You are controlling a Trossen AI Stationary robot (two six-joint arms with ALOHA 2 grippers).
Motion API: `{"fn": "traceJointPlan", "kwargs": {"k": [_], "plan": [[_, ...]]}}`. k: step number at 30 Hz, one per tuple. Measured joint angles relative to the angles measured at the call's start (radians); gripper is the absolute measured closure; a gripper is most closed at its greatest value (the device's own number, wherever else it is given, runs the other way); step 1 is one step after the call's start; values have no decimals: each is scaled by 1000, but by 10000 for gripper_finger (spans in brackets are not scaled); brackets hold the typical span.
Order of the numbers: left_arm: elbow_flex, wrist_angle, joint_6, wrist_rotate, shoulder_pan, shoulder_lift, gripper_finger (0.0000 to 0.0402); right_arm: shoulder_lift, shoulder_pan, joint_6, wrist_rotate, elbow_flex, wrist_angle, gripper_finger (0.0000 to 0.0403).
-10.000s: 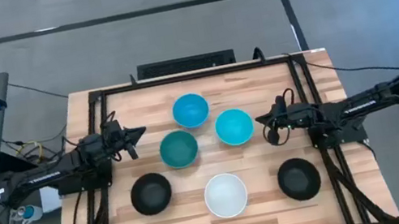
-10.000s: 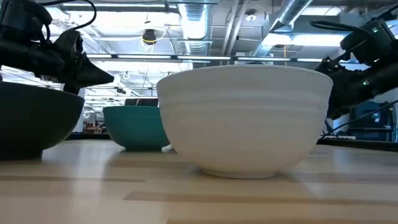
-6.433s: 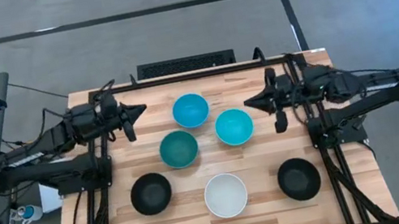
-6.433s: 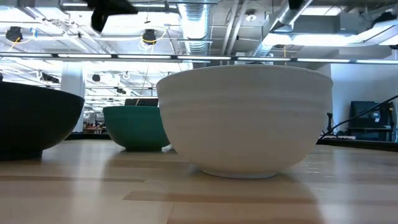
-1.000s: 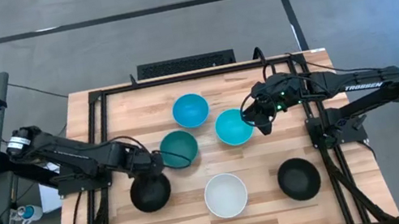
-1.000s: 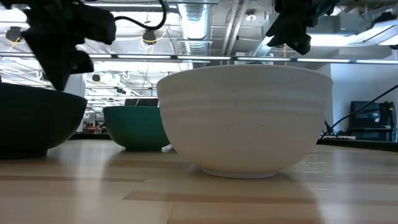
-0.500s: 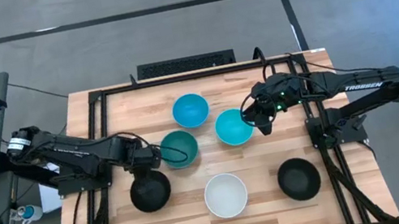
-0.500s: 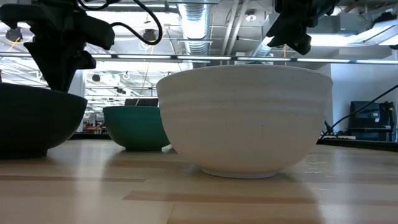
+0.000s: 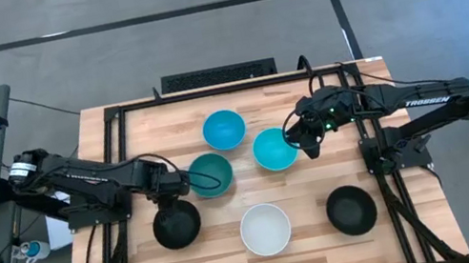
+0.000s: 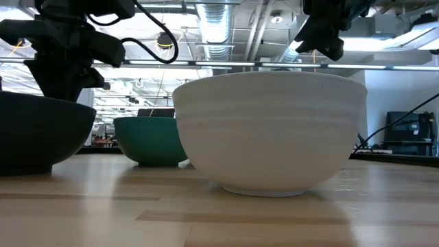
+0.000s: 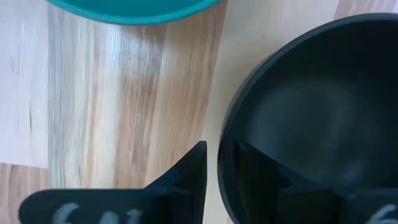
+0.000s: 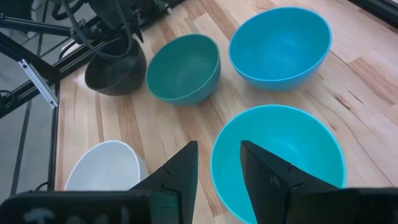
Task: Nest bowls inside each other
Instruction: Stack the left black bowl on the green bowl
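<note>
High view gives you the whole wooden counter point(image 9: 117, 123) with six bowls resting apart on it, none nested: the blue bowl point(image 9: 224, 129) toward the far edge, the cyan bowl point(image 9: 273, 149) beside it, the dark teal bowl point(image 9: 210, 174) left of that, and along the near edge a black bowl point(image 9: 177, 227), the white bowl point(image 9: 264, 229) and a second black bowl point(image 9: 350, 209). Your left end effector point(image 9: 175, 198) sits at the far rim of the left-hand black bowl, just next to the dark teal one. From the left wrist view you see its fingers point(image 11: 186, 177) apart and straddling that rim, one outside against the wood and one inside the bowl, not squeezed on it. Your right end effector point(image 9: 305, 138) is at the right edge of the cyan bowl; in the right wrist view its fingers point(image 12: 177, 174) stand apart with the cyan rim between them, one tip over the counter and one over the bowl's inside. Low view is filled mostly by the white bowl, with the dark teal bowl behind it.
</note>
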Motion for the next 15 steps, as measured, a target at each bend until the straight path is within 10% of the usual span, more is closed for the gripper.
{"fn": "traceJointPlan", "kwargs": {"k": [15], "plan": [[-61, 146, -41, 54, -1, 0, 330, 0, 0, 0, 0, 0, 0, 259]]}}
